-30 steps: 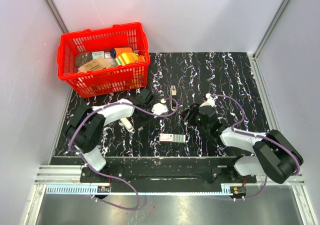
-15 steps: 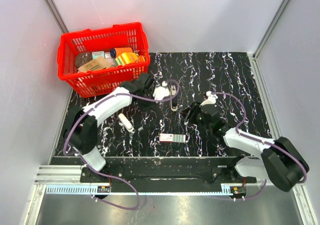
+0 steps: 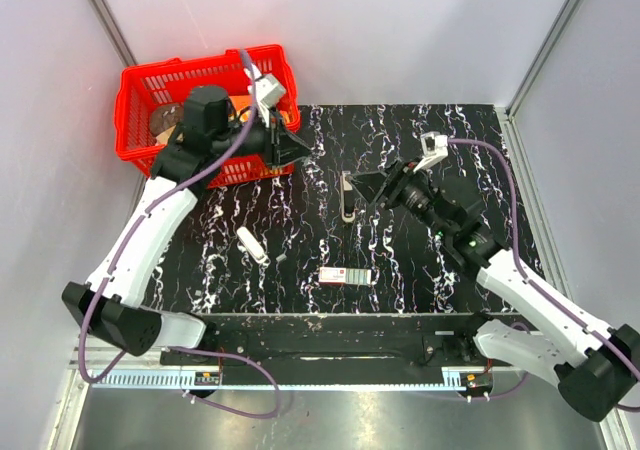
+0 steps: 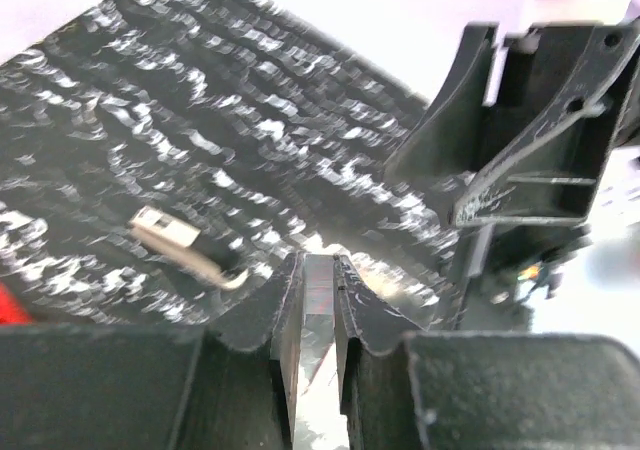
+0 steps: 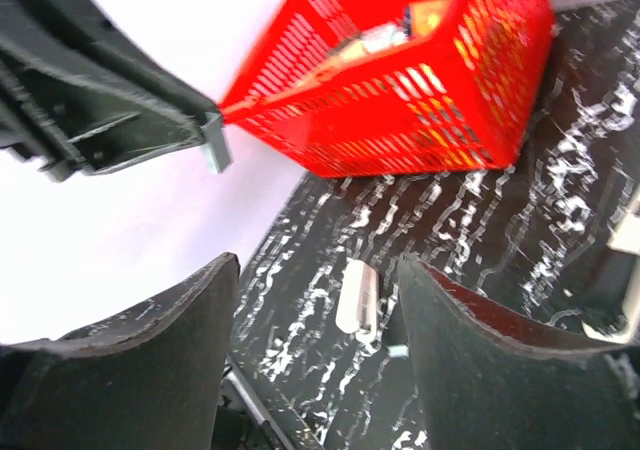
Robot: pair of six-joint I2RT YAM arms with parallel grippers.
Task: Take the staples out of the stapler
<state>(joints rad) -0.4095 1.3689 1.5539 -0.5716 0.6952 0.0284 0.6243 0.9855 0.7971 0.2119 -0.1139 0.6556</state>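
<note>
Nearest of all, a small red-and-white oblong box [image 3: 345,276] is seen lying on the black, white-veined desk [image 3: 450,130], well nearer than the red plastic mesh basket [image 3: 135,135] and to its right. A white oblong piece [image 3: 252,244] is laid nearer than the basket's right front corner. Farther on, the small narrow dark stapler with a pale top strip [image 3: 346,196] is found flat on the desk. It lies to the right of the basket and a little nearer than its front wall. The right pincer [image 3: 368,187] is held high above the desk by the stapler, on the side turned away from the basket. Its fingers [image 5: 180,350] are spread wide with nothing between them (released). The left pincer [image 3: 300,150] is held above the desk by the basket's right front corner, its fingers [image 4: 285,315] clenched to a narrow slit. A pale sliver is seen in that slit, but whether it is a gripped thing cannot be told.
</note>
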